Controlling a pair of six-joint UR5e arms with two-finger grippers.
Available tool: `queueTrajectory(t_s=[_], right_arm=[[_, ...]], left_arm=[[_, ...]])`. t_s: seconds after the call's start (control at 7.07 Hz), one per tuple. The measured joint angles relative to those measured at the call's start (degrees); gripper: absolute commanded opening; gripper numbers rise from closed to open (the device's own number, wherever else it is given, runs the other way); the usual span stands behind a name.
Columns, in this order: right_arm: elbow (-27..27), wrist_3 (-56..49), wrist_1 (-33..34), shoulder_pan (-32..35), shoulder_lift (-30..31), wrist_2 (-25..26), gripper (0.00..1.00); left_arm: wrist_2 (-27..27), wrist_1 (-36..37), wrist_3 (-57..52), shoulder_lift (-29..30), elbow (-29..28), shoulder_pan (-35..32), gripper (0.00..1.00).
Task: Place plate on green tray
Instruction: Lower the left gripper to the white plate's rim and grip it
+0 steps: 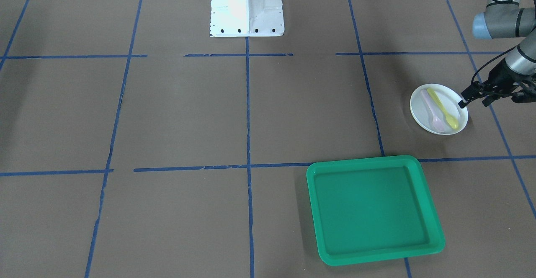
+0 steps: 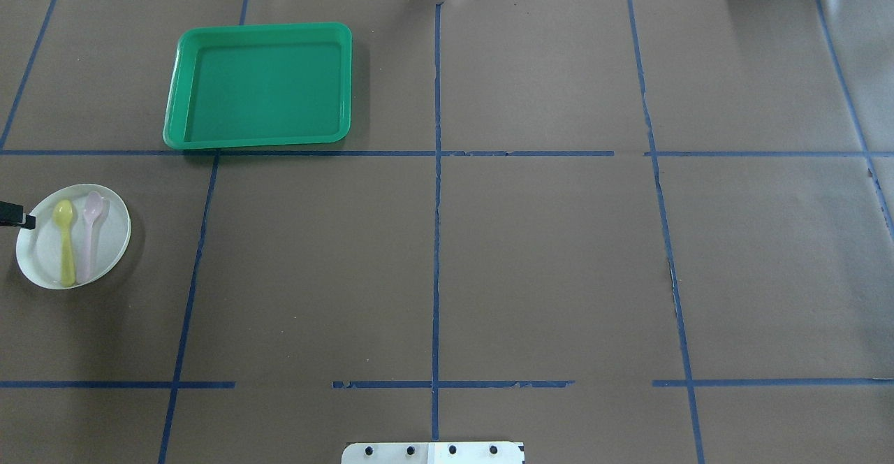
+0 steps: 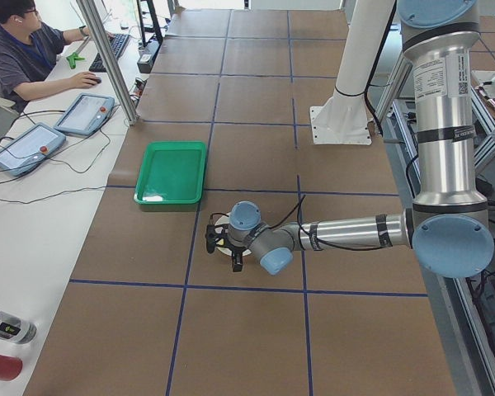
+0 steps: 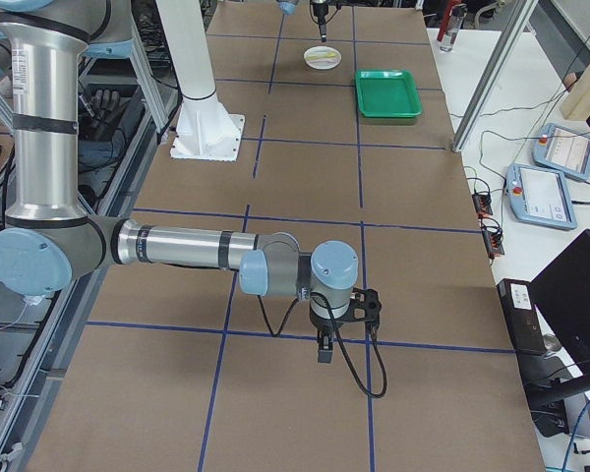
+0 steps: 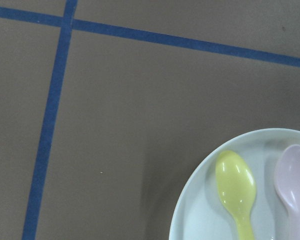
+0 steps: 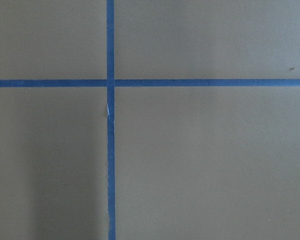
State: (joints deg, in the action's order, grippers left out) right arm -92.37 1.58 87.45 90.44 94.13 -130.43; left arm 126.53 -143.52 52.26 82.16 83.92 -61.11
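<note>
**Two spoons aboard: take the rim square and keep the plate flat**

As I read the front-facing camera, the left pincer (image 1: 475, 101) stands with its jaws apart and nothing between them. One finger is at the rim of the white plate (image 1: 418, 109) and the other hangs outside that rim. The left wrist camera shows the plate's edge, the spoons and the brown table (image 2: 531, 268), no fingers, so I lean on the front view for this.

The plate rests on the table right under the pincer's tips. A yellow spoon (image 1: 441, 107) and a pale pink spoon (image 1: 431, 108) lie side by side in it, the yellow one nearer the pincer. The green tray (image 1: 368, 207) lies well apart from the pincer, further out from the robot's base and toward the table's middle.

The right pincer (image 4: 324, 352) hangs over the table far from all this (only a side camera catches it, and it is open).

I judge this to be the grasp step, with the carry not yet begun. To do it well I would:

- settle one finger inside the rim and one outside it
- close firmly, lift a little, and check that the plate hangs level

A one-sided pinch may let the far edge droop, and the loose spoons could then slide off. I would travel slowly and flat, clear the tray's raised rim, and set down near its middle before opening.
</note>
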Motion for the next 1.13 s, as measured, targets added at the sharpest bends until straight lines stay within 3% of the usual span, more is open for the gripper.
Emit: queueTrajectory(t_s=[0.28, 0.71, 0.85, 1.13], right_arm=[[0.00, 0.00, 0.00, 0.00, 0.00, 0.00, 1.00], [0.00, 0.00, 0.00, 0.00, 0.00, 0.00, 1.00], [0.00, 0.00, 0.00, 0.00, 0.00, 0.00, 1.00], [0.00, 0.00, 0.00, 0.00, 0.00, 0.00, 1.00]], left_arm=[[-0.44, -0.06, 0.11, 0.49, -0.38, 0.73, 0.78], [-0.53, 0.00, 0.10, 0.55, -0.50, 2.36, 0.76], [-0.51, 0.00, 0.04, 0.55, -0.54, 2.84, 0.59], [-0.50, -0.06, -0.24, 0.54, -0.59, 3.22, 0.36]])
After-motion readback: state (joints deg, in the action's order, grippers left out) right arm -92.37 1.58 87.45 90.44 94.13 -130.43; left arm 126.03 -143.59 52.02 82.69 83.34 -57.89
